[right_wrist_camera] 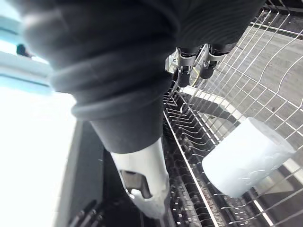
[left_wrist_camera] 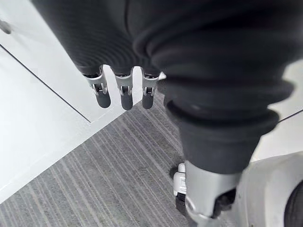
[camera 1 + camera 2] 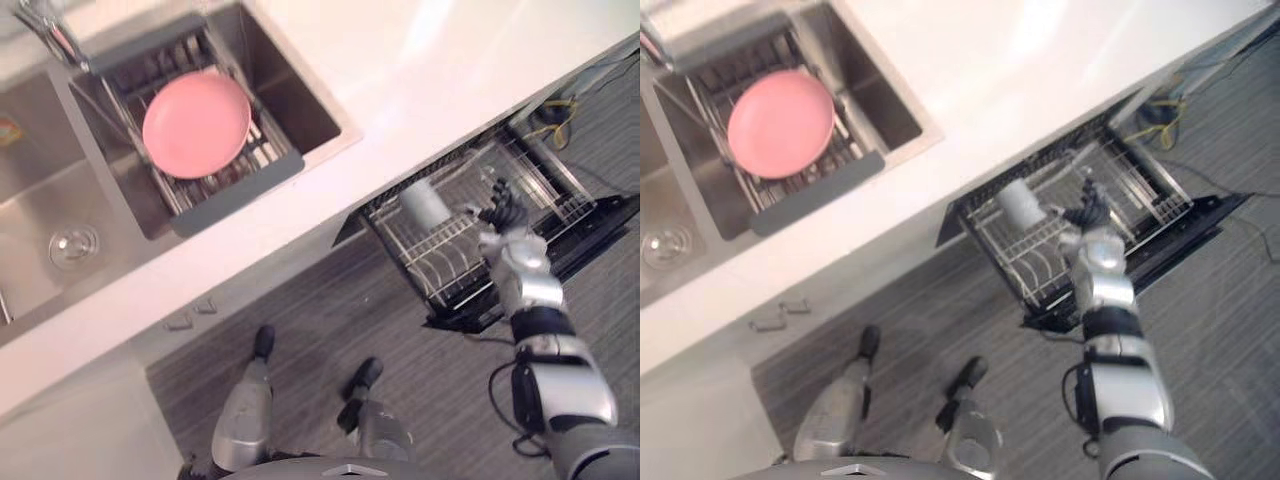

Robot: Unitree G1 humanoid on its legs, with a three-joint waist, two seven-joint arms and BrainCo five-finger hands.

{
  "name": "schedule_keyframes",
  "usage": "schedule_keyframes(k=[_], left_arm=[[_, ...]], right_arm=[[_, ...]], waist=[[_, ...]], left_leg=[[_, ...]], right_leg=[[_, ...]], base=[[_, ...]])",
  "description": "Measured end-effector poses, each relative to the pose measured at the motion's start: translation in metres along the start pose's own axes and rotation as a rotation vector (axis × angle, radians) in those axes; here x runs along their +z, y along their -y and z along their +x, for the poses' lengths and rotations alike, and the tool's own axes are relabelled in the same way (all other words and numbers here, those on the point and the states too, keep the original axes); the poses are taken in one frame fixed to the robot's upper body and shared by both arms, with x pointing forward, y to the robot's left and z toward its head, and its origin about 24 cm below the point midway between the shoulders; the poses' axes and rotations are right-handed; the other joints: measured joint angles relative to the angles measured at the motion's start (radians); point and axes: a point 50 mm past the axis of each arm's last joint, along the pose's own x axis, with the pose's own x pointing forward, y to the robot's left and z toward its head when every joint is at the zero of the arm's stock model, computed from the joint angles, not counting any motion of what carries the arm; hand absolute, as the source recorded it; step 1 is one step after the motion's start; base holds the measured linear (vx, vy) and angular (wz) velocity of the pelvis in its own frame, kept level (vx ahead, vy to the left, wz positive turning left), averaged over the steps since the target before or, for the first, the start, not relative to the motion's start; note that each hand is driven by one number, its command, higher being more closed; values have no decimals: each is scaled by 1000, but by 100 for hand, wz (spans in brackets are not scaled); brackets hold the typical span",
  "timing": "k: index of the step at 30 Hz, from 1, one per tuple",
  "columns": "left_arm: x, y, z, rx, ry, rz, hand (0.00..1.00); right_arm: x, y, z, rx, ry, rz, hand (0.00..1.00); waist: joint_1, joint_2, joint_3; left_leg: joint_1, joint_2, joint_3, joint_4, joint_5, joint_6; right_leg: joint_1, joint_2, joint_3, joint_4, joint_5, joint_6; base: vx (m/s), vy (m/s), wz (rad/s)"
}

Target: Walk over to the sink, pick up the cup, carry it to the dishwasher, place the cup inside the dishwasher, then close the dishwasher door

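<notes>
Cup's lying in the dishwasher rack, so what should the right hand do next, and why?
Probably draw the right hand back out of the rack. The cup lies on its side on the wires, apart from the open fingers, and the hand hangs over the pulled-out rack, blocking closing.

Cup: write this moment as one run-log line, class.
cup: lying in dishwasher rack | right hand: open, beside cup | left hand: open, idle | dishwasher door: open

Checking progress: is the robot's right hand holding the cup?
No, the cup lies in the dishwasher rack, apart from the right hand.
</notes>
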Motion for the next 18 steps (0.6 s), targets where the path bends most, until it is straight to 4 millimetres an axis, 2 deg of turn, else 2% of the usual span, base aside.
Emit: schedule_keyframes(k=[1, 3, 6, 10, 16, 18], left_arm=[[-8, -3, -2, 14, -33, -28, 0], [-19, -6, -5, 36, -79, -76, 0], [-33, -8, -9, 59, -147, -156, 0], [-50, -9, -15, 67, -217, -276, 0], [-56, -12, -18, 26, -227, -432, 0], [-53, -12, -16, 13, -216, -457, 0]], right_arm=[[-11, -1, -12, -6, 2, 48, 0], [-19, -4, -29, -9, 27, 138, 0], [-23, -4, -54, -18, 82, 268, 0], [-10, -15, -79, 39, 215, 478, 0], [20, -29, -89, 184, 361, 593, 0], [27, -43, -93, 288, 381, 606, 0]], waist=[[-6, -10, -37], [-20, -21, -78], [-40, -25, -120], [-53, -23, -176], [-50, -3, -213], [-50, 10, -220]], left_leg=[[8, 2, 7, 2, -9, -2], [19, 5, 16, 10, -22, 0], [56, 6, 28, 38, -57, -3], [84, 17, 56, 94, -108, -8], [110, 20, 35, 105, -119, -9], [102, 18, 19, 103, -111, -8]], right_leg=[[7, 4, 6, -9, 0, 0], [23, 9, 10, -20, 0, 1], [67, 11, 17, -28, -6, 6], [96, 15, 44, -15, -27, 3], [141, 17, 31, -9, -41, 7], [161, 18, 1, -10, -44, 10]], base=[[53, -20, -13], [64, -26, -16], [31, -10, -14], [8, 2, -23], [-15, -5, 9], [-43, -14, 35]])
